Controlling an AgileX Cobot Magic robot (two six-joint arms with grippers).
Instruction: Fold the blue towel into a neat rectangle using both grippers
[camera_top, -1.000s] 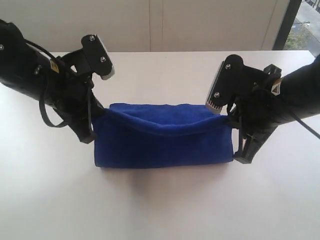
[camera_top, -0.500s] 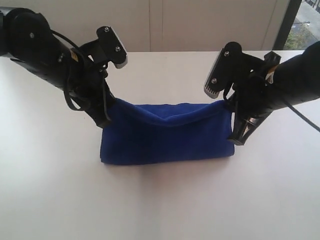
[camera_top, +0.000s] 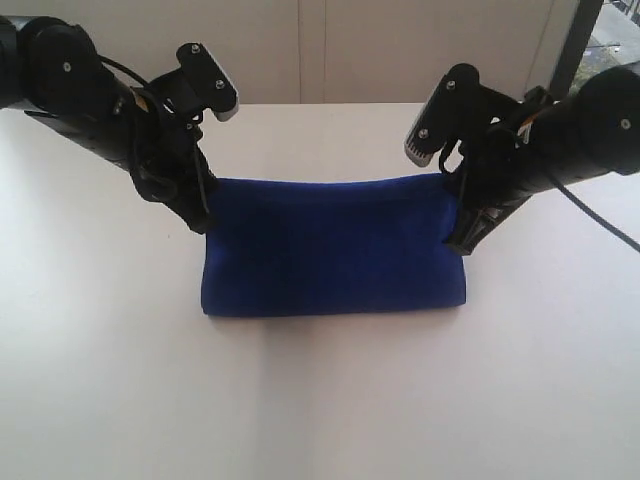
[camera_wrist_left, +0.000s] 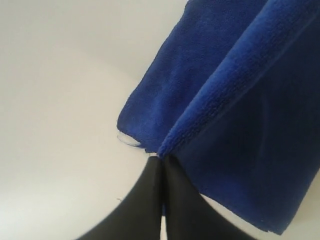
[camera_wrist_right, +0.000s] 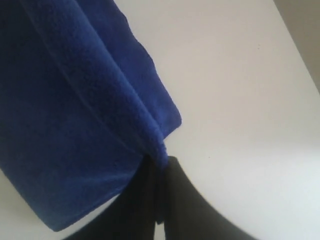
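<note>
The blue towel hangs over the middle of the white table, its top edge held up and stretched from corner to corner. My left gripper is shut on the towel's far left corner, and my right gripper is shut on the far right corner. In the left wrist view the black fingers pinch a thick folded edge of the towel, with a small white tag showing at a lower corner. In the right wrist view the fingers clamp the towel's hem.
The white table spreads out on all sides of the towel. A pale wall stands behind it, and a dark window frame rises at the far right.
Both grippers have carried the held edge away from the near side towards the far side. The sagging edge has been pulled taut above the table.
</note>
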